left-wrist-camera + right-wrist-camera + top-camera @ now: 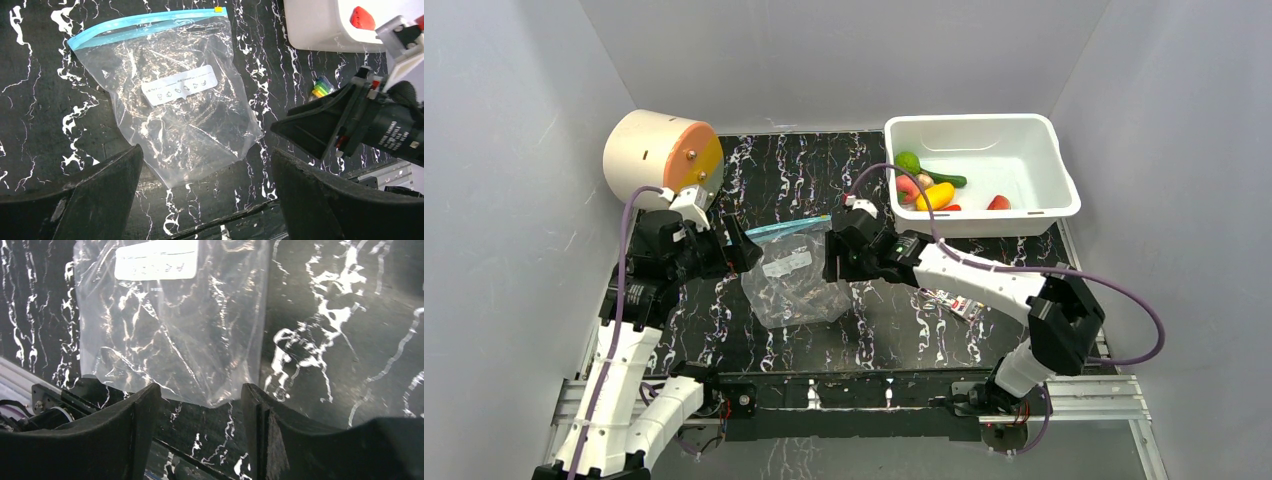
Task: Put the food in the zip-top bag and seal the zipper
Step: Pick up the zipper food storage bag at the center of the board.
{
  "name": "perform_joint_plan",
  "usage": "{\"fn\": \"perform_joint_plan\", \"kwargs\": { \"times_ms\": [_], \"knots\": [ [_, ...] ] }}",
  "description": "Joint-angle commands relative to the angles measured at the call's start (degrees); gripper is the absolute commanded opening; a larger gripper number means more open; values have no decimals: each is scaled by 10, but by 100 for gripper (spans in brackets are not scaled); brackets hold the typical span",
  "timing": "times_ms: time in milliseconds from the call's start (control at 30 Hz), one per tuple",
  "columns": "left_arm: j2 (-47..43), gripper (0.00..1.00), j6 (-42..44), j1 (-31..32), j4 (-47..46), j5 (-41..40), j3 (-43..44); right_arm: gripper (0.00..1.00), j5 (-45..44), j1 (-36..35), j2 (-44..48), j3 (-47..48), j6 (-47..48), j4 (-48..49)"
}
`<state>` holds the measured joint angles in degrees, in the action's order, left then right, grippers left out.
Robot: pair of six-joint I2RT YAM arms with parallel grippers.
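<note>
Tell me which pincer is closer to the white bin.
Right. The right pincer is at the zip-top bag's right edge, near the white bin's front-left corner; the left pincer sits beyond the bag's left edge, farther off.

Plain grey walls (504,200), black white-veined tabletop (904,330), metal rail (1089,397) at near edge

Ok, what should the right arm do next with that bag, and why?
Probably lower the right gripper and pinch the bottom edge of the zip-top bag, which shows between its parted fingers. The bag lies flat and empty, and the food sits in the white bin.
</note>
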<state>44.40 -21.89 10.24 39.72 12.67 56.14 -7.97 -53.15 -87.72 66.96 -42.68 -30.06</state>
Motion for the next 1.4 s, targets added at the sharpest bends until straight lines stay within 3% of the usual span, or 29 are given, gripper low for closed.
{"fn": "perform_joint_plan", "kwargs": {
  "times_ms": [0, 467, 567, 667, 767, 1000, 1167, 1367],
  "knots": [
    [-17, 98, 3, -2, 5, -7, -14, 56, 58, -4, -28, -2, 39, 100],
    [-59, 98, -7, -2, -36, 16, -47, 54, 17, -4, -146, 9, 135, 119],
    [-65, 96, -2, -2, -40, 17, -55, 38, 21, -4, -161, 14, 148, 116],
    [-70, 92, 0, -2, -63, 34, -72, 14, 12, -4, -155, 27, 174, 102],
    [-63, 90, 13, -2, -94, 69, -88, 0, 8, -4, -126, 28, 224, 100],
    [-69, 88, 70, -3, -161, 104, -105, 0, 8, -4, -16, 1, 345, 81],
    [-53, 89, 146, -2, -181, 136, -97, 0, 100, -4, 80, -27, 468, 69],
    [-24, 89, 161, -2, -195, 215, -85, 0, 159, -4, 189, -43, 567, 38]
  ]
}}
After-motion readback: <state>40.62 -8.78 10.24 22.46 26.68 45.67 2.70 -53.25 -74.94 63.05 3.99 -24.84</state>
